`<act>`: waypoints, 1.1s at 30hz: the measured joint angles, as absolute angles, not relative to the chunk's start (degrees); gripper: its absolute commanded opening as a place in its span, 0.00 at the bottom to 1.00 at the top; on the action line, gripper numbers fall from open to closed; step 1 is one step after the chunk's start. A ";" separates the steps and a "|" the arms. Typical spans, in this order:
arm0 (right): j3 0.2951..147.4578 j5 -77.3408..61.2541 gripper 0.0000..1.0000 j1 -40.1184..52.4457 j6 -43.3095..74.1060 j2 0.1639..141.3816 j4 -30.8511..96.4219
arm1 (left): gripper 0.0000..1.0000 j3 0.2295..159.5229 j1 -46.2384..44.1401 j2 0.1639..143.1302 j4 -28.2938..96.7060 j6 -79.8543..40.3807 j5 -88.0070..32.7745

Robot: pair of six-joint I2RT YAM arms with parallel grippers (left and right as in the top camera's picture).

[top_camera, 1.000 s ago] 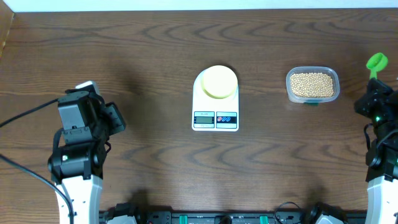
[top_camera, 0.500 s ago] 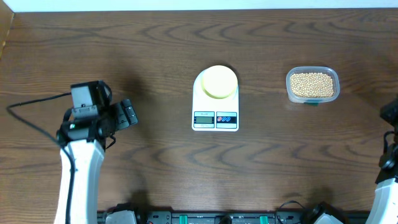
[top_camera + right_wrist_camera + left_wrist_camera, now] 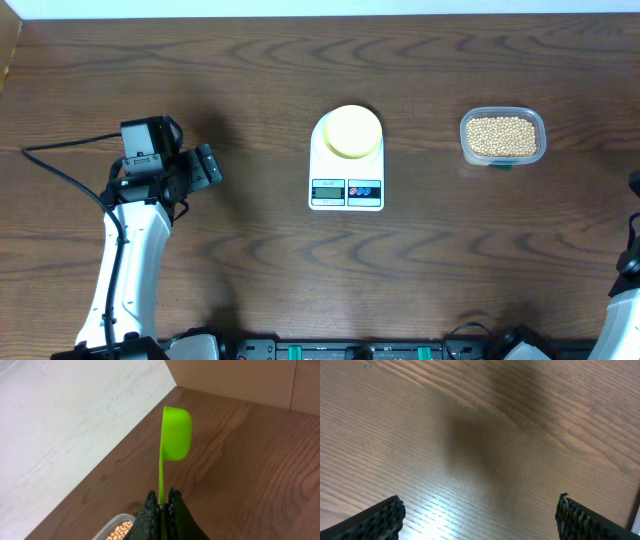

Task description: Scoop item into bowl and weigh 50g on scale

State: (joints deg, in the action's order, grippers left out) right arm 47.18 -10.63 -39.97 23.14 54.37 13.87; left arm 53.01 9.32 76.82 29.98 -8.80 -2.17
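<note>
- surface (image 3: 250, 60): dark wood; the stretch under the left pincer (image 3: 479, 502) is bare, nothing between its fingers.
- scale (image 3: 322, 165): well off to the right of the left pincer, display end toward the robot. Readout is too small to read.
- clear tub (image 3: 464, 140): farther right again from the left pincer, past the scale. In the wrist view only its corner shows, low and to the left of the right pincer (image 3: 161, 497).
- bowl (image 3: 352, 131): already on the scale's platform, so that step looks done. Top reads plain pale yellow, no fill that I can see.
- left pincer: fingers wide apart, holding nothing, pointed toward the scale but nowhere near it.
- right pincer: clamped together on the handle of a green scoop (image 3: 175, 435). Cup stands straight out ahead of the fingers, over bare wood near the wall, away from the tub. Can't tell if anything is inside.
- beans (image 3: 502, 137): all in the tub, below-left of the right pincer, level looks full. Judgement: early stage. Scooping, pouring and hitting the target weight are all left to do.
</note>
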 measured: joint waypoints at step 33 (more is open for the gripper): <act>47.18 -34.52 0.01 -36.03 28.08 56.64 -0.34 | 0.98 53.04 8.91 76.64 18.74 -9.04 -56.62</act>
